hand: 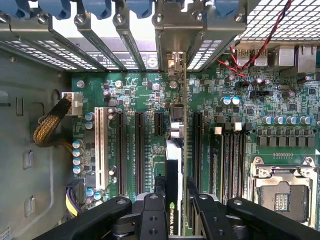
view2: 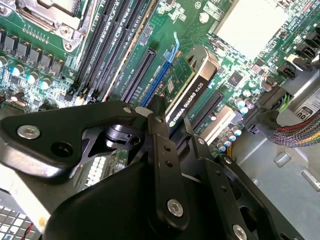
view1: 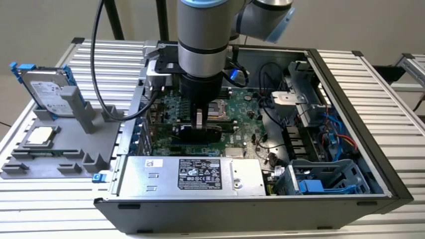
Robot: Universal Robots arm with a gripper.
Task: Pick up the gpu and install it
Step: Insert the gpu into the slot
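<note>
The gpu (hand: 176, 150) stands on edge over the green motherboard (hand: 145, 90) inside the open computer case (view1: 359, 94). Its black shroud (view2: 192, 87) faces one side, and its silver bracket (hand: 175, 62) reaches the case's rear slot openings. My gripper (hand: 177, 200) is shut on the card, one black finger (hand: 155, 215) on each face; the same grip appears in the second wrist view (view2: 175, 122). In the exterior view the gripper (view1: 199, 119) hangs straight down over the board with the gpu (view1: 199, 133) below it. Whether the card's edge is seated in a slot is hidden.
Long black expansion slots (hand: 139, 150) and a white slot (hand: 99, 145) flank the card. The processor socket (hand: 282, 192) and memory slots (hand: 235, 155) lie nearby. A power supply (view1: 192, 174) and blue drive cage (view1: 325, 181) fill the case's front. A grey fixture (view1: 59, 149) holds a hard drive (view1: 50, 92) and a chip (view1: 41, 134).
</note>
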